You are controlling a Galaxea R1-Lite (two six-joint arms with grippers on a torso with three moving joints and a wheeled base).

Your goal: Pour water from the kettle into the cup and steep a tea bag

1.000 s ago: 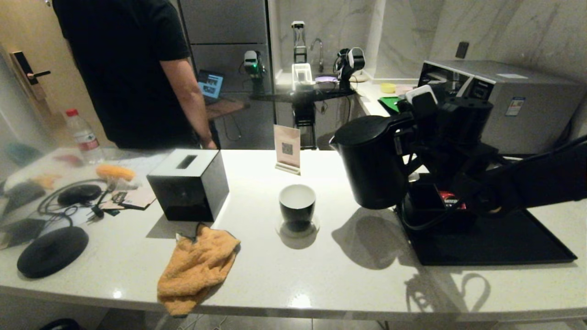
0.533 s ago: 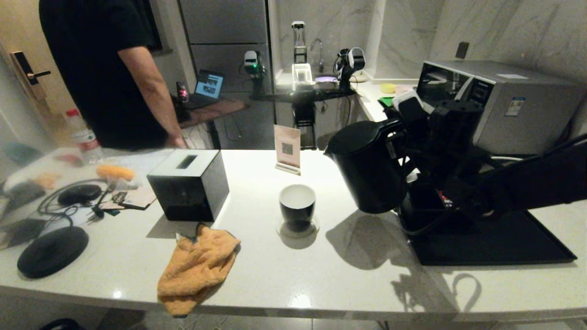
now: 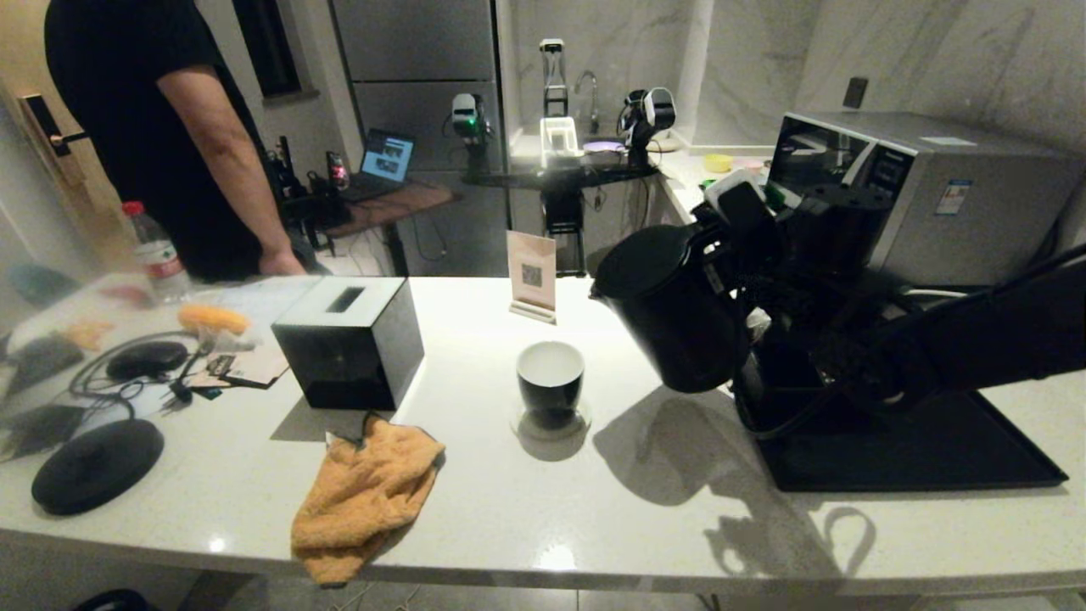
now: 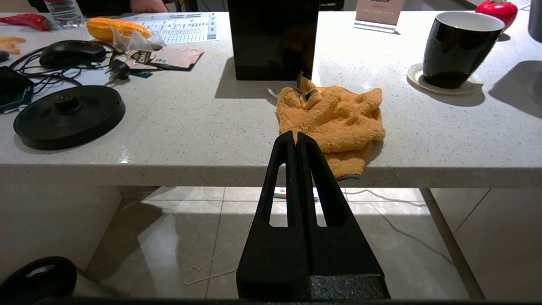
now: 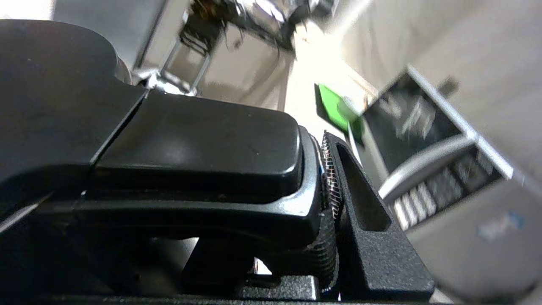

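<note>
My right gripper (image 3: 751, 242) is shut on the handle (image 5: 199, 144) of the black kettle (image 3: 670, 314), which hangs above the counter, tipped with its spout toward the cup. One ribbed finger (image 5: 364, 203) presses the handle's side; the other is hidden behind it. The cup (image 3: 550, 382), black outside and white inside, stands on a small coaster left of and below the kettle; it also shows in the left wrist view (image 4: 457, 51). No water shows. What looks like a translucent tea bag (image 4: 135, 40) lies by a brown packet at the far left. My left gripper (image 4: 295, 137) is shut and empty, parked below the counter's front edge.
A black tissue box (image 3: 349, 339) and an orange cloth (image 3: 365, 492) lie left of the cup. The kettle's round base disc (image 3: 96, 465) sits at the near left among cables. A black tray (image 3: 916, 441) lies under my right arm. A person (image 3: 144, 127) stands behind the counter at the left.
My right arm has carried the kettle to the left, toward the cup, and tipped it further spout-down. The person has stepped to the left. The left arm has not moved.
</note>
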